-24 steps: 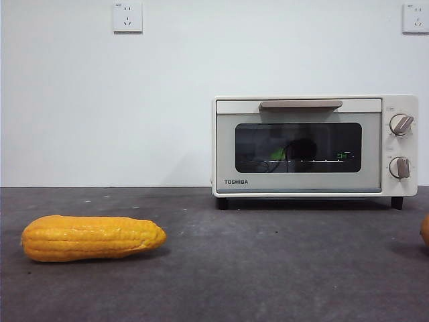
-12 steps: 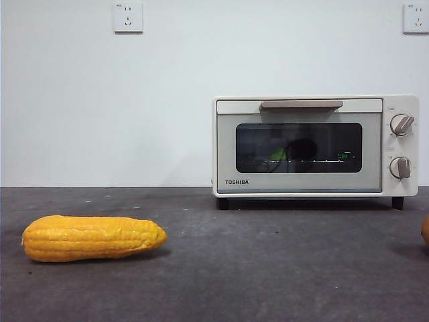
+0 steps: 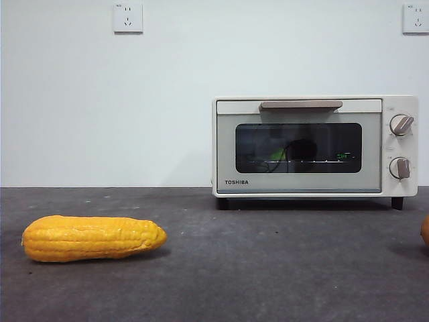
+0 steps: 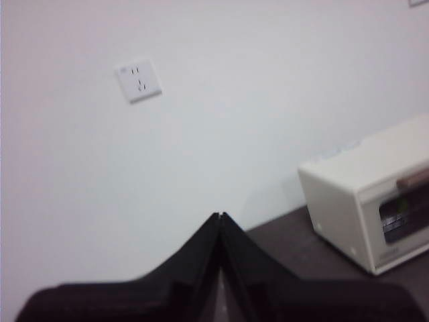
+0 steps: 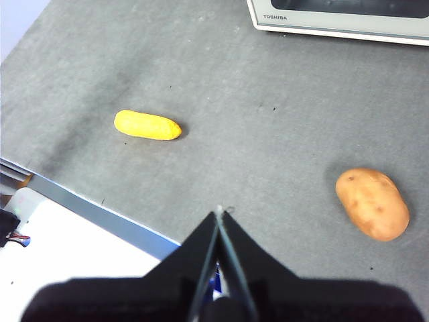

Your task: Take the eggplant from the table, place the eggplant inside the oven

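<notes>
The cream oven (image 3: 315, 146) stands at the back right of the grey table (image 3: 268, 268) with its door closed. Behind its dark glass I see a dark rounded shape with a bright green patch (image 3: 278, 154); I cannot tell whether this is the eggplant. No eggplant lies on the table in any view. My left gripper (image 4: 220, 216) is shut and empty, held high and facing the wall, with the oven (image 4: 365, 208) off to one side. High over the table's front edge (image 5: 100, 204), my right gripper (image 5: 219, 215) is shut with nothing in it. Neither arm shows in the front view.
A yellow-orange corn cob (image 3: 92, 237) lies at the front left of the table, also visible as the corn cob (image 5: 147, 125). A brown potato (image 5: 372, 203) lies on the right, its edge (image 3: 425, 231) just showing. Wall sockets (image 3: 127, 17) sit above.
</notes>
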